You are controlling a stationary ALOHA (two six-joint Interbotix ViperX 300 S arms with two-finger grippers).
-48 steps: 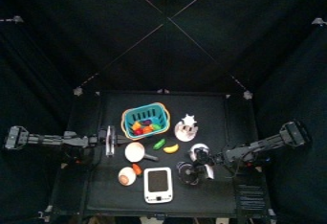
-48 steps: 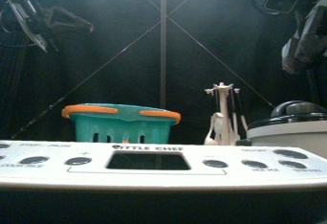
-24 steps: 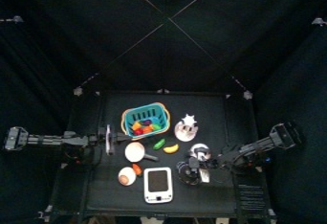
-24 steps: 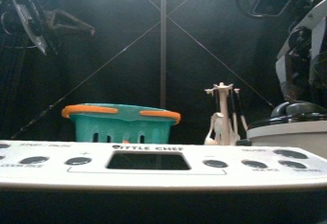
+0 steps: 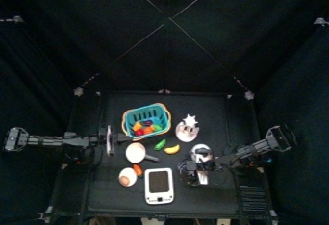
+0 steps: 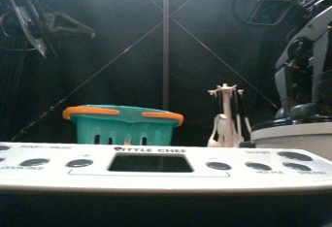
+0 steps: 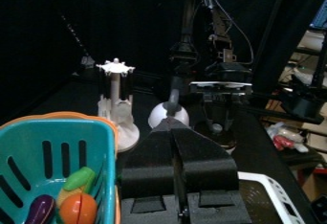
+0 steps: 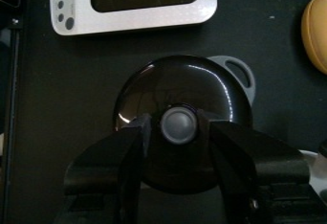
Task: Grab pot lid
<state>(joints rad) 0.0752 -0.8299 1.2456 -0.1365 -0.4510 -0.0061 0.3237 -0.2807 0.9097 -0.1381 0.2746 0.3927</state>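
The pot lid (image 8: 179, 108) is a round domed disc with a grey knob (image 8: 179, 124) at its centre, sitting on a pale pot (image 6: 292, 139) at the table's right front. In the top view it shows as a small dark disc (image 5: 202, 154). My right gripper (image 8: 179, 156) is directly over it, jaws open, one on each side of the knob. In the front view the right gripper (image 6: 305, 81) hangs low over the pot and hides most of the lid. My left gripper (image 7: 179, 156) is shut and empty, resting at the table's left (image 5: 113, 144).
A white toy stove panel (image 5: 158, 184) lies at the front, just beyond the lid. A teal basket (image 5: 145, 121) with toy food stands at the back left, a spiky silver-white star object (image 5: 190, 125) beside it. A white oval (image 5: 135, 152) and small food pieces lie mid-table.
My right arm has come down and closed in over the lid; in the front view its gripper has dropped from high up to just above the pot. The left arm has not moved.
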